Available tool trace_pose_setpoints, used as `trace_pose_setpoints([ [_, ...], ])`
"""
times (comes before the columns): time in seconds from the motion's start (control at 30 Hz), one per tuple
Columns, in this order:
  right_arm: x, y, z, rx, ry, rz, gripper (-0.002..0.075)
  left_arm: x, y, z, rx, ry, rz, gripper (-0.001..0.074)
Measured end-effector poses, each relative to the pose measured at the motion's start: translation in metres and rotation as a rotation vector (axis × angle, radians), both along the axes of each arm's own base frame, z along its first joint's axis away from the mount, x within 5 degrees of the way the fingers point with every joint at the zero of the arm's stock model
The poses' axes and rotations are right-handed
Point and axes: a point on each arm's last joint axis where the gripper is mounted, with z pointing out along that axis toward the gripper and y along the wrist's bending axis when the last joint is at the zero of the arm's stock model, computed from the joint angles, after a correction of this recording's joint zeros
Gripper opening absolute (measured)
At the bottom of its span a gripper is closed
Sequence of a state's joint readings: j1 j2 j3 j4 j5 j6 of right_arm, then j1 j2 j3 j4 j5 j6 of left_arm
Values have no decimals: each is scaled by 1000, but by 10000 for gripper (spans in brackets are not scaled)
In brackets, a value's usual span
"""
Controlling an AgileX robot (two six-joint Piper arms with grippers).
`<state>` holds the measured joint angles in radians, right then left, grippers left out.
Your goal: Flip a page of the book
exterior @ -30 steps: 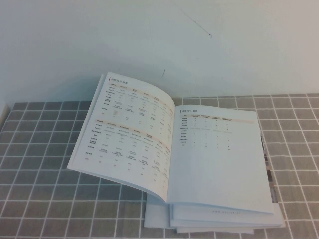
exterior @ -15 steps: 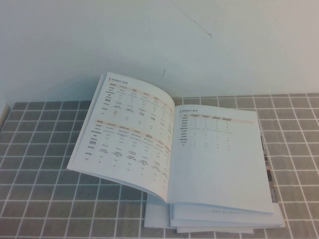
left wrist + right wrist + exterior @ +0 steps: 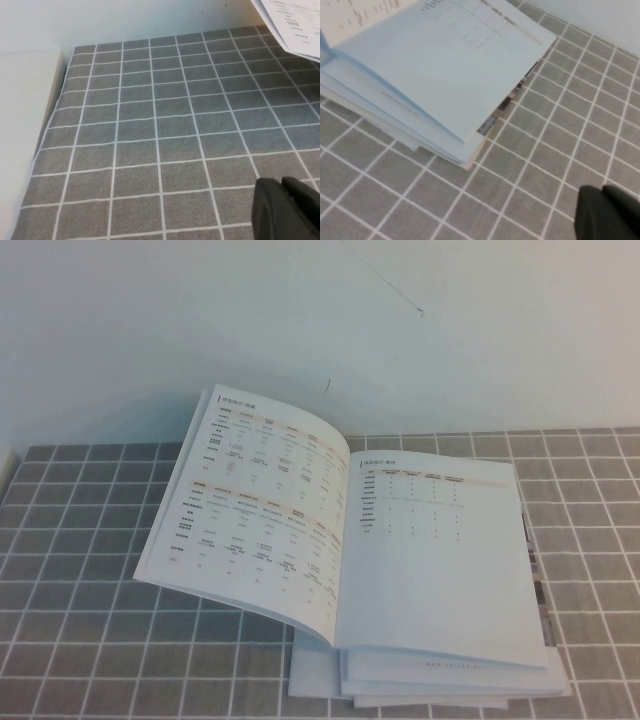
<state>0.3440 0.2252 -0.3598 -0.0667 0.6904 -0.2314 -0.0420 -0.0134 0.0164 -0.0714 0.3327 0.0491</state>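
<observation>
The book (image 3: 420, 540) lies open on a stack of similar white booklets (image 3: 320, 676) in the middle of the table. Its left page (image 3: 260, 510), printed with tables under orange-red lines, curves up and hangs above the cloth. The right page (image 3: 440, 560) lies nearly flat. Neither arm shows in the high view. In the left wrist view my left gripper (image 3: 281, 181) is shut with nothing in it, low over the cloth, and a corner of the page (image 3: 295, 25) shows far off. My right gripper (image 3: 601, 187) is shut and empty, apart from the book (image 3: 445, 65).
A grey cloth with a white grid (image 3: 80, 540) covers the table. A white wall (image 3: 300, 320) stands right behind the book. In the left wrist view a pale ledge (image 3: 25, 125) borders the cloth.
</observation>
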Motion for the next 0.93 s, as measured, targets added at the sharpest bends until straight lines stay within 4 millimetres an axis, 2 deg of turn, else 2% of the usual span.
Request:
trace_pose_setpoints([
  [0.2, -2, -8, -19, 20, -118, -155, -2, 0, 0, 0, 0, 0, 0, -4],
  [0.37, 0, -12, -54, 67, -170, -279, -2, 0, 0, 0, 0, 0, 0, -4],
  [0.53, 2, -12, -82, 90, -196, -301, -2, 0, 0, 0, 0, 0, 0, -4],
  [0.93, 2, -10, -84, 142, -173, -302, -2, 0, 0, 0, -4, 0, 0, -4],
])
